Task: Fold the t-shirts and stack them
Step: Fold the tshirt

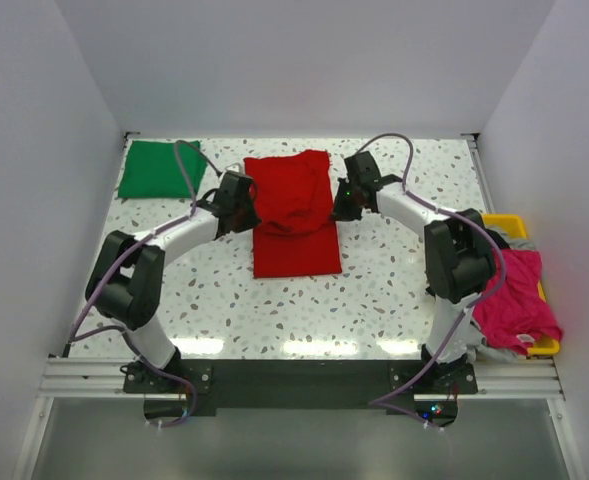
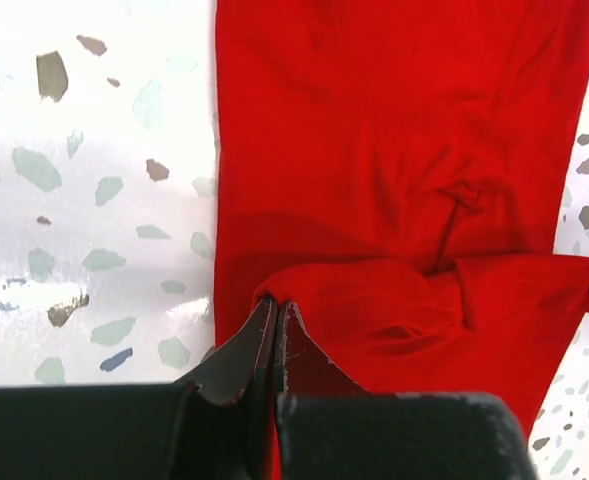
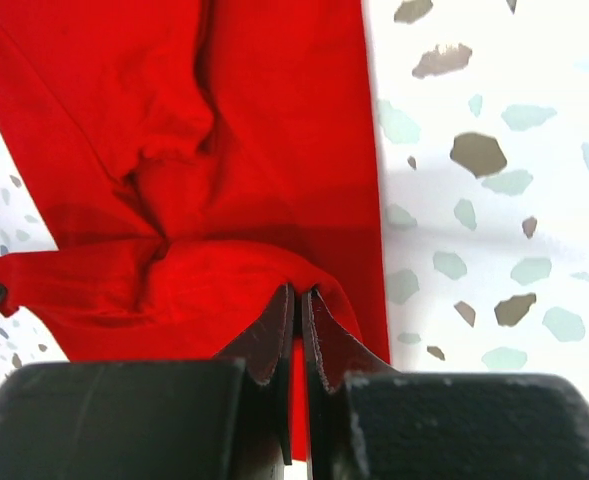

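Looking from above, the red shirt (image 1: 296, 250) lies mid-table (image 1: 374, 290), its far part bunched between the left fingers (image 1: 246, 203) and the right fingers (image 1: 342, 200), one at each side edge. The green shirt (image 1: 159, 168) lies folded in the far left corner. At the left wrist, the left fingers (image 2: 262, 335) are clenched on a fold of red cloth. At the right wrist, the right fingers (image 3: 277, 330) pinch the opposite fold, with flat red cloth below.
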Available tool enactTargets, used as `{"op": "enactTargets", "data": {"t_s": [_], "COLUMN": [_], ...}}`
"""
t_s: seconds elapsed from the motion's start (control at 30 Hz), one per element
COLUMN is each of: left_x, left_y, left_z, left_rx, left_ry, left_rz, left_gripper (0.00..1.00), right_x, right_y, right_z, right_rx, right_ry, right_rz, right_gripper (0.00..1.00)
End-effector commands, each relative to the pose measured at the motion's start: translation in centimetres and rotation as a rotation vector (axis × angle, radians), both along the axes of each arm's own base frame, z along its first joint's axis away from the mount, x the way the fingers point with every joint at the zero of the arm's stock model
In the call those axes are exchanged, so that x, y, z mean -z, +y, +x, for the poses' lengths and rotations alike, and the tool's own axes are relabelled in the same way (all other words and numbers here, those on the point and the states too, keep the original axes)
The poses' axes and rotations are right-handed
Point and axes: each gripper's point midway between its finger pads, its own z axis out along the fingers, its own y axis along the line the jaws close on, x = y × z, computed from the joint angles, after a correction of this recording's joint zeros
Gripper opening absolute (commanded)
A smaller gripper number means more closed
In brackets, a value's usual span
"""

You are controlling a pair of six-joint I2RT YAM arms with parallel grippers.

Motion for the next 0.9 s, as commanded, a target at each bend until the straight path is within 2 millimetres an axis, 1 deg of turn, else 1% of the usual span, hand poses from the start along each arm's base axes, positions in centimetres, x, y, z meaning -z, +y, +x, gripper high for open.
{"op": "enactTargets", "data": {"t_s": [0.0, 0.03, 0.07, 0.1, 0.17, 0.2, 0.3, 0.37, 0.6, 0.73, 0.87], "left_x": [-2.3, -2.0, -1.9, -1.6, -1.4, -1.2, -1.3, -1.2, -0.9, -0.7, -0.9], "left_y": [-0.6, -0.6, -0.7, -0.6, -0.6, -0.7, -0.5, -0.3, -0.4, 0.1, 0.4], "left_z": [2.7, 2.8, 3.0, 3.2, 3.5, 3.7, 4.4, 4.8, 5.9, 6.0, 6.3], "left_rx": [0.028, 0.031, 0.033, 0.029, 0.029, 0.031, 0.029, 0.023, 0.054, 0.045, 0.044], "left_ry": [-0.084, -0.075, -0.073, -0.065, -0.063, -0.059, -0.061, -0.058, -0.058, -0.053, -0.059], "left_rz": [-0.024, -0.021, -0.016, -0.008, -0.008, -0.006, -0.003, 0.001, 0.008, 0.012, 0.004], "left_gripper": [0.0, 0.0, 0.0, 0.0, 0.0, 0.0, 0.0, 0.0, 0.0, 0.0, 0.0], "right_x": [-2.2, -2.5, -2.2, -2.4, -2.2, -2.0, -1.6, -2.0, -1.4, -1.8, -2.0], "right_y": [0.9, 1.0, 1.0, 1.0, 1.0, 0.9, 0.9, 0.9, 1.1, 1.2, 1.0], "right_z": [2.2, 2.5, 2.6, 3.0, 3.3, 3.7, 4.3, 5.2, 6.0, 6.4, 6.7], "right_rx": [-0.012, -0.011, -0.009, -0.008, -0.007, -0.002, 0.003, 0.006, -0.009, -0.018, -0.016], "right_ry": [-0.066, -0.072, -0.065, -0.071, -0.062, -0.058, -0.047, -0.057, -0.04, -0.048, -0.051], "right_rz": [0.051, 0.056, 0.057, 0.062, 0.065, 0.065, 0.081, 0.092, 0.1, 0.103, 0.107], "right_gripper": [0.0, 0.0, 0.0, 0.0, 0.0, 0.0, 0.0, 0.0, 0.01, 0.04, 0.05]}}
